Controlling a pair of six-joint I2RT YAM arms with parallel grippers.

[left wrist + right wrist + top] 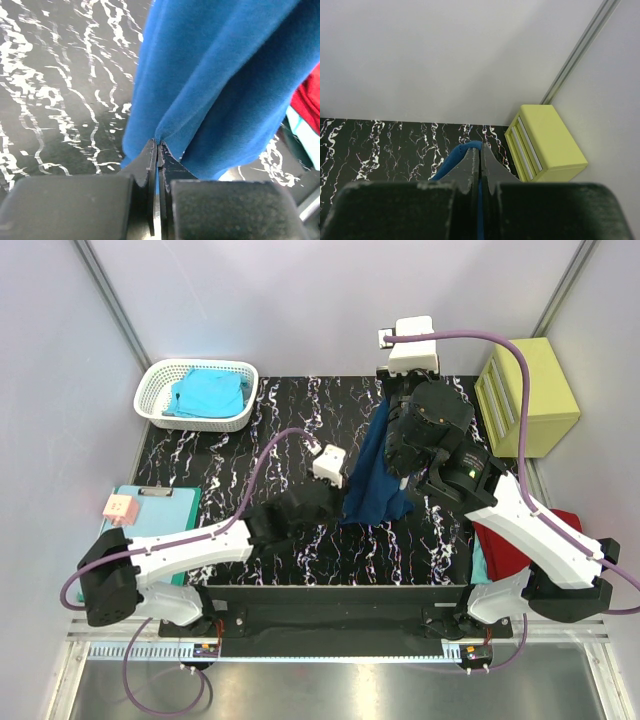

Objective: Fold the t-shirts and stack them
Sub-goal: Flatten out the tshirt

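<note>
Table: the black marbled top (300,420) lies bare under the hanging garment. In my judgement that open middle is the space reserved for spreading and folding.
Navy t-shirt (368,480): it hangs in the air over the middle-right of the table, bunched into long vertical folds, its lower end just above the surface. It is lifted rather than laid so that its own weight pulls it straight and a second edge can be found. No chest print shows from these views.
Basket (200,363): white, at the far-left corner, with a turquoise t-shirt (205,392) lying flat inside. It reads as the place where shirts still to be folded wait.
Red t-shirt (505,545): folded flat at the near-right edge beside the right arm's base, well apart from the work, apparently already done and stacked.
Right gripper (480,156): raised high toward the far side, jaws pressed together on a thin fold of the navy fabric, which curls out between the tips. It serves as the hanger.
Left gripper (158,150): low, just above the table, jaws closed flat on a pinch of the navy shirt's lower hanging part.
Step in hand: with two points gripped, the next move likely calls for drawing the arms apart to open the shirt flat.
Risk: either pinch is small, so fabric could slip free.
</note>
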